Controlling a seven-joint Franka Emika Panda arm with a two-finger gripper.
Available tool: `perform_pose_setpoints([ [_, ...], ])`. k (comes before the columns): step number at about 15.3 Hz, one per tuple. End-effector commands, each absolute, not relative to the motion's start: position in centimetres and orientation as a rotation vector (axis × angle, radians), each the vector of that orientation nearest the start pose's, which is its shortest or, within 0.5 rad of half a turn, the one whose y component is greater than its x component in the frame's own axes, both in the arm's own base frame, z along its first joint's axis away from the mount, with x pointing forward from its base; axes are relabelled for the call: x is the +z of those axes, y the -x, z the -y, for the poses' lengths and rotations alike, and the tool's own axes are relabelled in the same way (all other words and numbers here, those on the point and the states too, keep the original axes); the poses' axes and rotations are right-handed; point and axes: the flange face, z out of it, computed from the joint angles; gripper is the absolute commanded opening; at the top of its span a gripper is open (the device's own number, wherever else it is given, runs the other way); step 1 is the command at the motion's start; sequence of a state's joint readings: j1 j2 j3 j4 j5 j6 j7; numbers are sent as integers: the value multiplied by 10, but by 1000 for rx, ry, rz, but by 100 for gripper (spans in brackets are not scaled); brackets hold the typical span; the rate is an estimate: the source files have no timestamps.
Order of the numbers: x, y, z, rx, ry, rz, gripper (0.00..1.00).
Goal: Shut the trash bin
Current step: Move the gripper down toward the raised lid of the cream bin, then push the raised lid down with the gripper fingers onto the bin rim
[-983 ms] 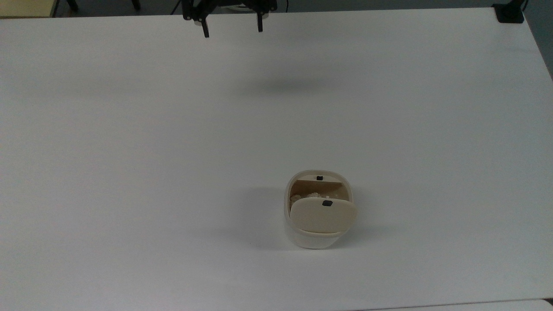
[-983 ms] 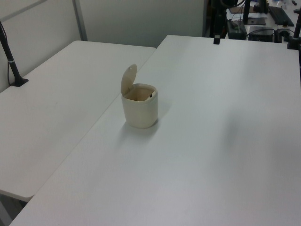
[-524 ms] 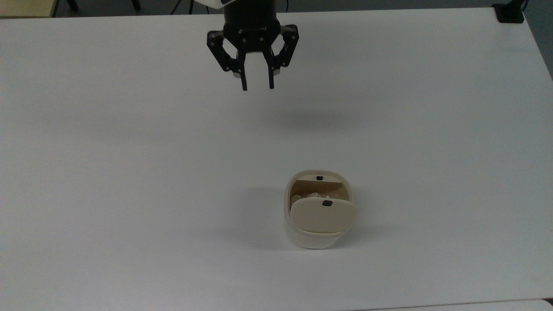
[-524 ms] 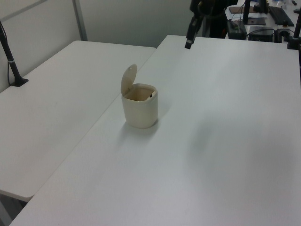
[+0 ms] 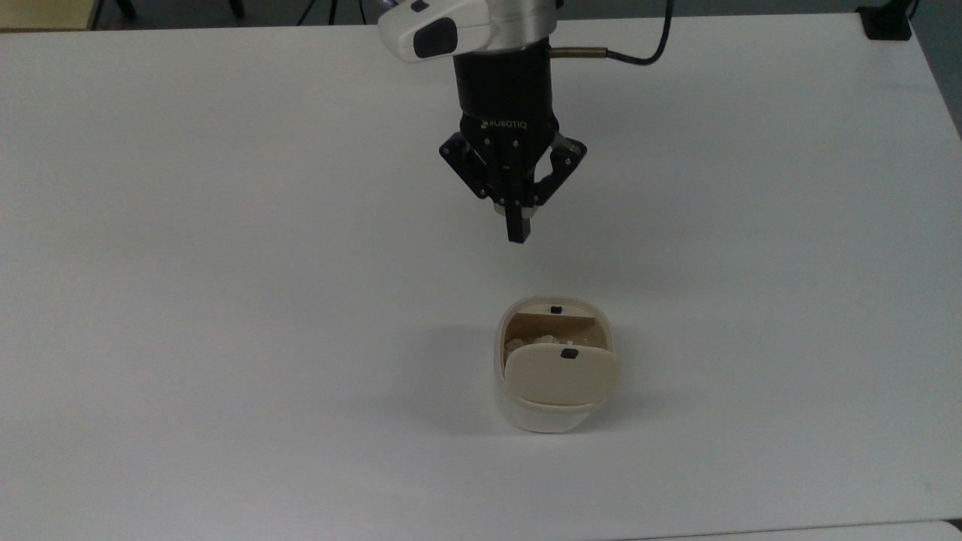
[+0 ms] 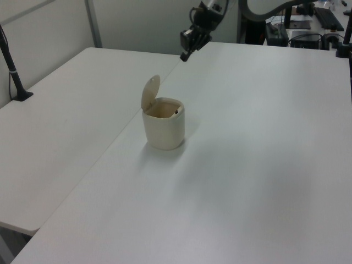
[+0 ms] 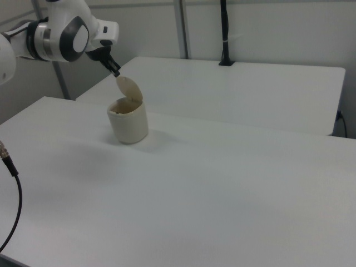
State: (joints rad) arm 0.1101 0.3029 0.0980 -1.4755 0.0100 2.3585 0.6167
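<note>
Trash bin [image 5: 552, 391] open on the white table [image 5: 225, 300], at about 5 o'clock from the middle of the top view.

The arm [image 5: 496, 45] is seen at 12 o'clock of the bin, with the gripper [image 5: 518, 229] held above the table, well apart from the bin, its jaws pressed together into one tip. The beige lid [image 5: 562, 374] is stood up on its hinge, its small black mark [image 5: 569, 353] uppermost. If the lid is pushed from the wrong side or too low, the light bin is likely to be tipped or slid rather than shut.

Cream trash bin [image 5: 543, 409], beige lid [image 5: 562, 375] with black mark, white table [image 5: 225, 300].
</note>
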Motion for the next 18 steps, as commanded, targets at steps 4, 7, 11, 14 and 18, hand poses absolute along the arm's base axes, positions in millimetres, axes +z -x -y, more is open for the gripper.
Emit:
perform_pose_setpoints([
  [4,557,-737,-149,-860,2358,-935,0],
  [7,551,-742,-155,-877,2274,-985,0],
  [11,515,-751,-167,-899,2239,-1017,0],
  [14,504,-751,-174,-889,2260,-1007,0],
  [18,491,-750,-176,-887,2301,-994,0],
])
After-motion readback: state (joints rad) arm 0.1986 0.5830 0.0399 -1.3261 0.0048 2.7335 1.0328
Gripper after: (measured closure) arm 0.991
